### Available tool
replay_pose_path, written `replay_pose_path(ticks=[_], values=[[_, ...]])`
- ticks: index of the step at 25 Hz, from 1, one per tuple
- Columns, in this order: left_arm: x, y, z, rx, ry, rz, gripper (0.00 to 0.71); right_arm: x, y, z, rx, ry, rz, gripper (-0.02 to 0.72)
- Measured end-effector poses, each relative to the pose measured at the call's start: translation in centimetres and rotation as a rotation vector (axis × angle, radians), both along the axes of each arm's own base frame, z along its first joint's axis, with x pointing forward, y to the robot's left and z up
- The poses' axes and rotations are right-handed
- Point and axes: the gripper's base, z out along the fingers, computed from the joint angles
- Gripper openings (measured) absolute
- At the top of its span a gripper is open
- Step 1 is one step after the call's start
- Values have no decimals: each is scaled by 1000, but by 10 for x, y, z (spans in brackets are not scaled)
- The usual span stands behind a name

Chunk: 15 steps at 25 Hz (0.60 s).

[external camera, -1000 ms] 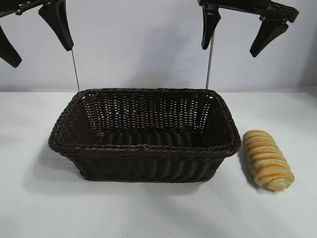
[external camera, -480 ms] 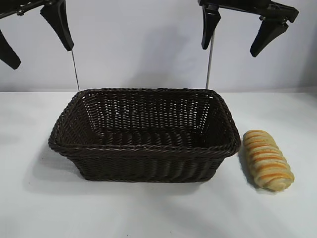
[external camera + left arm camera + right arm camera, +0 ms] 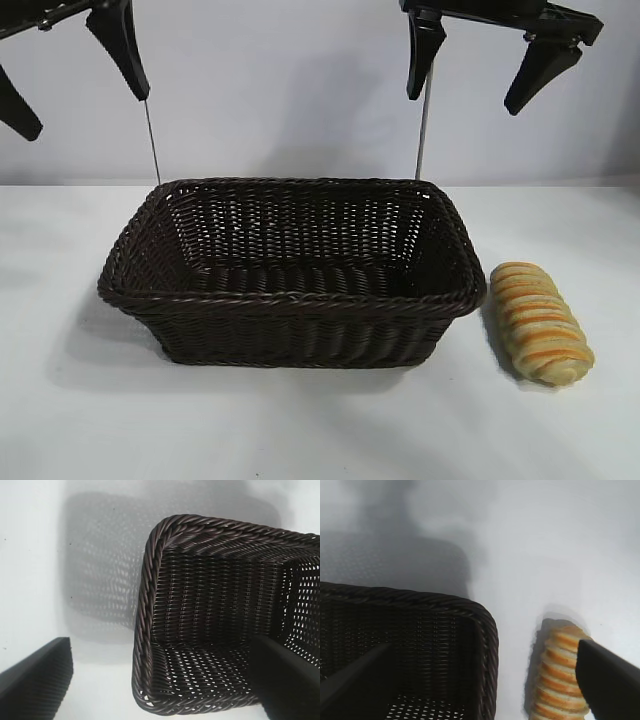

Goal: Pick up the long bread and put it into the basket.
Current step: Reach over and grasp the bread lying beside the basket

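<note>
The long bread [image 3: 540,322], golden-yellow with orange-brown ridged stripes, lies on the white table just right of the basket [image 3: 290,300], apart from it. The dark brown wicker basket stands in the middle of the table with nothing visible inside. My right gripper [image 3: 483,92] hangs open high above the basket's right end and the bread. Its wrist view shows the bread [image 3: 559,680] beside the basket's corner [image 3: 487,630]. My left gripper [image 3: 78,100] hangs open high above the basket's left end. Its wrist view looks down on the basket's corner [image 3: 145,630].
White table [image 3: 300,420] with bare room in front of the basket and around the bread. A white wall stands behind. Two thin rods [image 3: 152,140] rise behind the basket's back corners.
The left gripper has stayed at about the same height. The right arm, the bread and the basket have not moved.
</note>
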Motion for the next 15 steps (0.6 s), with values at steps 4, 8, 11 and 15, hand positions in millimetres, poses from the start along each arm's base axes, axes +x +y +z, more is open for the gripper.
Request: replay_pose_path(ticks=[4, 8, 11, 15], values=[[1, 0, 0, -5, -13, 6, 685, 0, 0, 0, 0, 0, 0, 695], [2, 0, 0, -5, -13, 6, 685, 0, 0, 0, 0, 0, 0, 695], [2, 0, 0, -5, -14, 5, 685, 0, 0, 0, 0, 0, 0, 695], [2, 0, 0, -4, -16, 4, 685, 0, 0, 0, 0, 0, 0, 695]])
